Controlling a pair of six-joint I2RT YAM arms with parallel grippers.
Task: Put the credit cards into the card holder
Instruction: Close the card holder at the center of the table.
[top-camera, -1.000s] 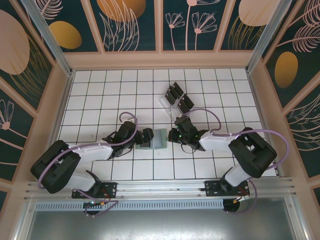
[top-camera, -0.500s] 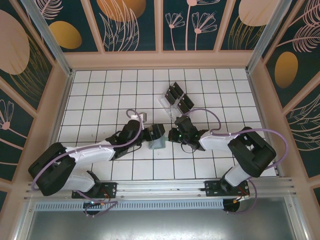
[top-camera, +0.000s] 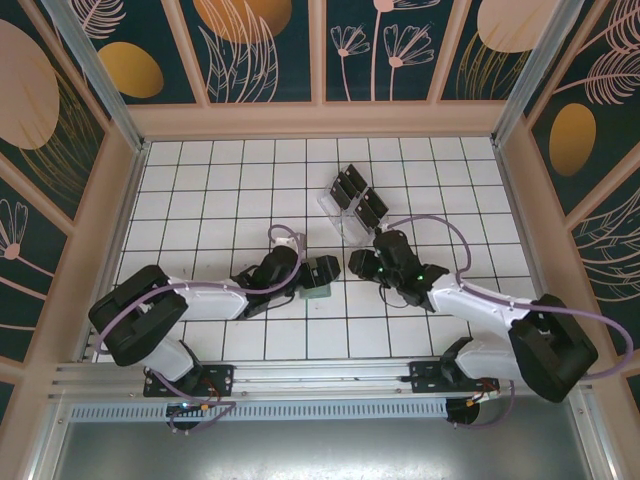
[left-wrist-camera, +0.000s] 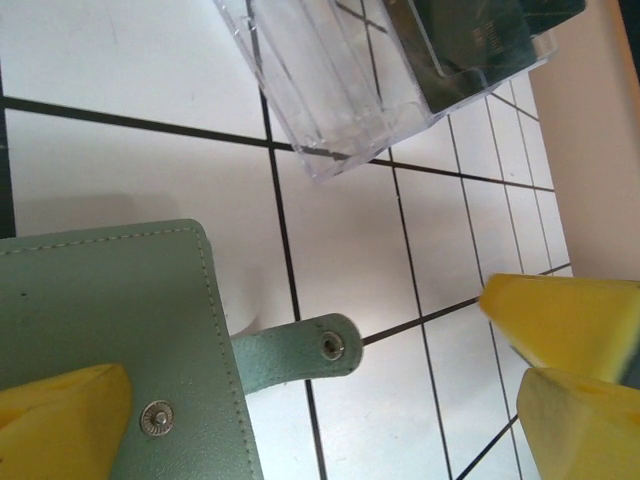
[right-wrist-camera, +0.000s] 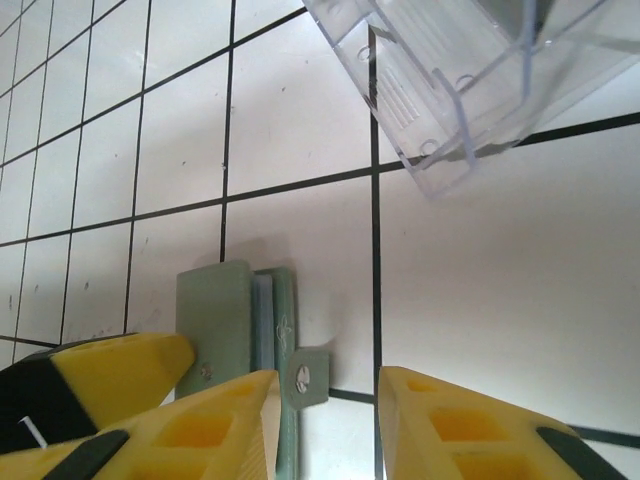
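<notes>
Close to the arm bases, the left gripper (left-wrist-camera: 310, 385) stands spread to its widest over the grey-green card holder (left-wrist-camera: 100, 320). One yellow fingertip (left-wrist-camera: 70, 415) is above the holder's face and the other is out over bare tile. It grips nothing, and whether the near fingertip presses on the holder cannot be told.

The holder lies flat on the white tiled table (top-camera: 200, 180) between the two arms. Its snap strap (left-wrist-camera: 300, 350) is undone and points toward the right arm's side.

Facing it, the right gripper (right-wrist-camera: 330, 400) has its jaws partly apart and empty, just beside the strap end.

Farther out, toward the back wall, a clear plastic rack (right-wrist-camera: 450, 90) holds the black credit cards (top-camera: 356, 196) upright in its slots. Its row runs diagonally across the tiles.

The cards lie beyond both grippers, away from the bases and slightly to the right of the holder, and the right gripper is the nearer to them. On that showing, fetching a card looks like the right arm's job, reaching forward and away from the holder. The left arm is placed to steady the sleeve.
</notes>
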